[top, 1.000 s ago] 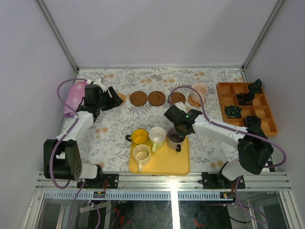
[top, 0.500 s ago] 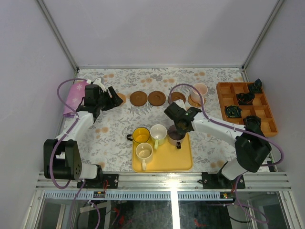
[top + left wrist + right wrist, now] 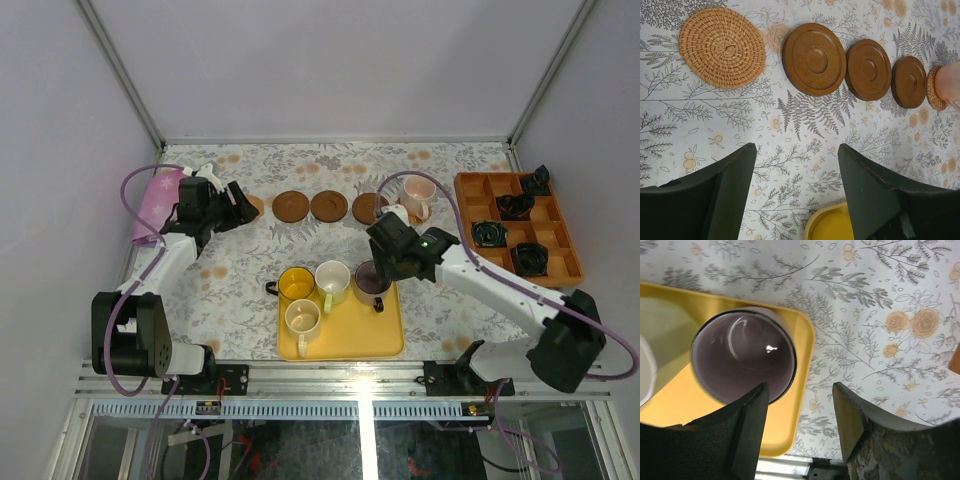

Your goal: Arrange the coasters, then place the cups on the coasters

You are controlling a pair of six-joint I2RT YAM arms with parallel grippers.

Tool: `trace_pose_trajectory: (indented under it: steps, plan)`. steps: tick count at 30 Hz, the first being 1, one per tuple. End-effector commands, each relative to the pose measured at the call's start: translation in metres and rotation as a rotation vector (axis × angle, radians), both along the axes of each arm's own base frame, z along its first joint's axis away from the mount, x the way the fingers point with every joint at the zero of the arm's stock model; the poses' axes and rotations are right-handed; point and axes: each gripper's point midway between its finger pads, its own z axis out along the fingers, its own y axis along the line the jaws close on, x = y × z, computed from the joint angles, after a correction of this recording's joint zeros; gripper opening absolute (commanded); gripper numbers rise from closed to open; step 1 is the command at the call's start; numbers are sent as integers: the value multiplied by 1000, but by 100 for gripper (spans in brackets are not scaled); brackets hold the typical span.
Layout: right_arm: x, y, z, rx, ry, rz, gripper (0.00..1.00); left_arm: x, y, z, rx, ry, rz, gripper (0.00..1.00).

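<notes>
My right end effector (image 3: pixel 800 390) is opening, fingers now apart and empty. The grey-purple cup (image 3: pixel 742 357) stands at the yellow tray's (image 3: pixel 782 425) far right corner, not yet on the coasters (image 3: pixel 813 58).

Floral-patterned table (image 3: pixel 240 290) with a row of coasters (image 3: pixel 329 206), yellow tray (image 3: pixel 350 335), orange divided tray (image 3: pixel 560 262), pink cloth (image 3: pixel 155 200).

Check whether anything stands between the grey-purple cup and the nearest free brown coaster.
Nothing visible does. The grey-purple cup sits in the yellow tray's far right corner, and only bare tablecloth separates it from the nearest dark brown coaster. The open right gripper hovers beside the cup.
</notes>
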Motion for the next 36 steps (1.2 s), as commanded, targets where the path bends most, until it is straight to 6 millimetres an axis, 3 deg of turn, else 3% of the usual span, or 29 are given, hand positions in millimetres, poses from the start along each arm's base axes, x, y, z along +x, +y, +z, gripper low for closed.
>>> trace_pose_trajectory:
  steps: [1,8,12,22,33,36]
  plan:
    - [-22,14,24,147,29,28,62,4,0,2,22,-16,-10,67]
    - [-63,27,9,201,111,98,71,5,-2,-3,10,-5,-17,67]
    - [-74,28,-4,206,138,100,77,4,-2,-4,10,-2,-16,67]
    - [-71,34,-27,191,147,105,80,4,0,-4,26,3,-14,67]
    - [-58,41,-44,160,125,108,69,4,2,-8,37,13,-9,67]
    - [-56,43,-47,157,123,110,60,4,2,-9,40,16,-7,67]
